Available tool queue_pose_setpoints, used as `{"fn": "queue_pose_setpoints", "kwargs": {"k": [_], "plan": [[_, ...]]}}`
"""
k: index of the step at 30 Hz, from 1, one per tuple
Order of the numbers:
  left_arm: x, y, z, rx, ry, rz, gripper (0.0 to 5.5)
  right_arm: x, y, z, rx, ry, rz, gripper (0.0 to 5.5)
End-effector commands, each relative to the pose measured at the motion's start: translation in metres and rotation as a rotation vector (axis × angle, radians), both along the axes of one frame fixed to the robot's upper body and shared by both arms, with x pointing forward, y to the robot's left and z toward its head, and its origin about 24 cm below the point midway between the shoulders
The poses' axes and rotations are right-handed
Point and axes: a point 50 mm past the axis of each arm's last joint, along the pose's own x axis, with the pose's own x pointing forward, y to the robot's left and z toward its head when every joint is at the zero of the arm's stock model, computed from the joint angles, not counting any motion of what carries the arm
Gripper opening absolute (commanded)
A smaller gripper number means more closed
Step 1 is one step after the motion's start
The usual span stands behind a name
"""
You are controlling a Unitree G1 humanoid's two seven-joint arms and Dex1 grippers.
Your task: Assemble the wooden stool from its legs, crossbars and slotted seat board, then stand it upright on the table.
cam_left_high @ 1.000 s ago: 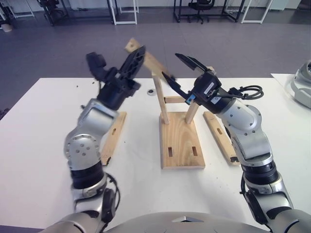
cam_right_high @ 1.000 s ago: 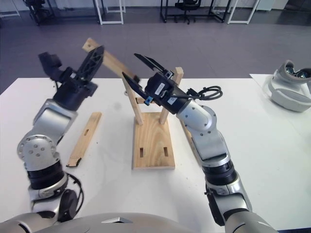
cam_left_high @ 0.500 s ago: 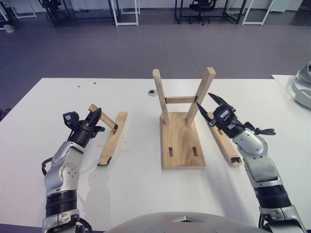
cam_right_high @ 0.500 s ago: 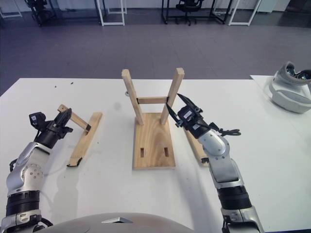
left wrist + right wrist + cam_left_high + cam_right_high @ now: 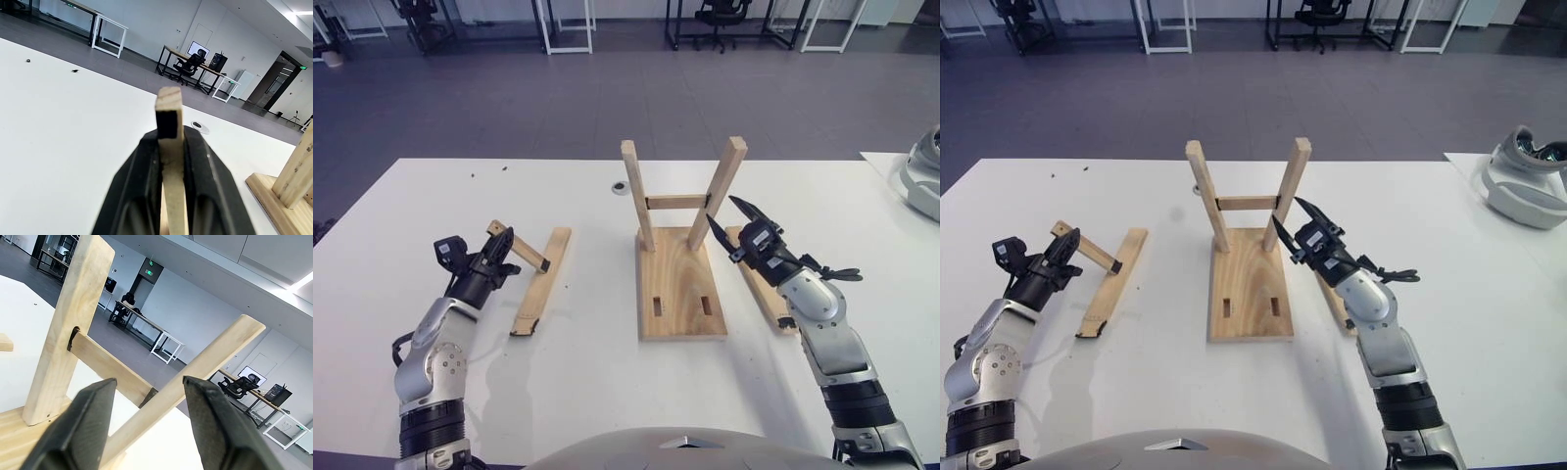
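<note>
White bench (image 5: 578, 382), mid-assembly: seat board (image 5: 680, 294) flat at centre with two legs (image 5: 634, 196) and fitted crossbar (image 5: 675, 202) standing in it; left gripper (image 5: 499, 250) clamped on a loose crossbar (image 5: 527, 252), right gripper (image 5: 720, 210) spread wide, empty, beside the right-hand leg (image 5: 724, 186) (a nudge here could unseat that joint).
</note>
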Motion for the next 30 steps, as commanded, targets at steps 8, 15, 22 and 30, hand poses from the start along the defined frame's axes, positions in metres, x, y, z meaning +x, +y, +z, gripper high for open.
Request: {"fn": "queue_pose_setpoints", "kwargs": {"k": [8,15,22,30], "plan": [[-0.025,-0.005,-0.050,0.350,0.340,-0.011,0.40,0.000,0.002,0.002,-0.062,-0.025,-0.002,2.53],[-0.050,-0.019,-0.093,0.433,0.492,-0.038,0.40,0.002,0.001,0.006,-0.073,-0.045,-0.021,2.53],[-0.068,-0.015,-0.095,0.496,0.522,0.038,0.39,0.004,-0.003,0.011,-0.088,-0.068,-0.032,2.53],[-0.028,-0.015,-0.045,0.369,0.229,0.014,0.39,0.005,0.001,0.011,-0.092,-0.067,-0.020,2.53]]}}
